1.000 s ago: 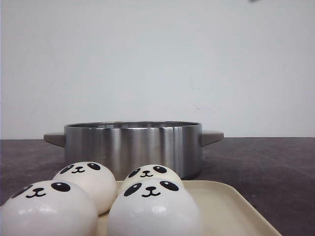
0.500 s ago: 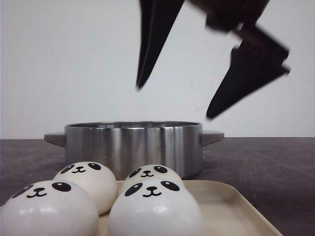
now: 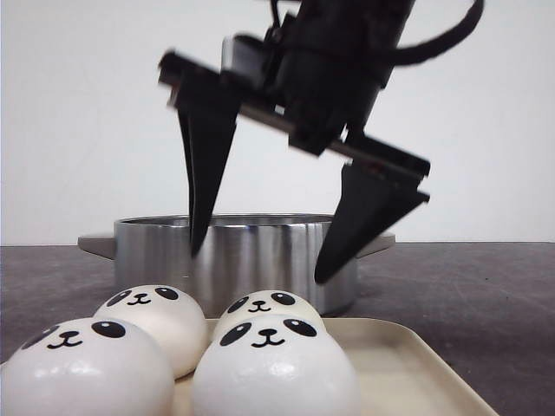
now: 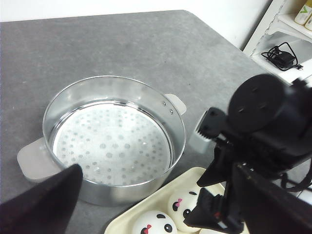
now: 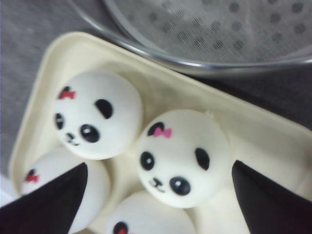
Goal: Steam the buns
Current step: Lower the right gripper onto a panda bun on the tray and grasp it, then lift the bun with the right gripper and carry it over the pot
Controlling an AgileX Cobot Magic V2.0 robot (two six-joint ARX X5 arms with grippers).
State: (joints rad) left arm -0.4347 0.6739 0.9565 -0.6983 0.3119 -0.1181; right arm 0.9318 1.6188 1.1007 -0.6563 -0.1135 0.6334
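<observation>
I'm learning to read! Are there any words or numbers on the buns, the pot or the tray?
No words or numbers can be read anywhere.
The buns carry only drawn panda faces and pink bows.
The pot and tray are plain.
Bottles on the shelf are too small and cut off to read.

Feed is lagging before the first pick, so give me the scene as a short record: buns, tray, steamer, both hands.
buns: four panda-faced buns, all on the tray, none gripped
tray: cream tray, in front of the steamer pot
steamer pot: steel steamer pot, perforated insert bare, no buns inside
right hand: right hand open, above the buns, touching nothing
left hand: left hand open, empty, over the pot's near side
task state: no bun moved into the pot yet
</observation>
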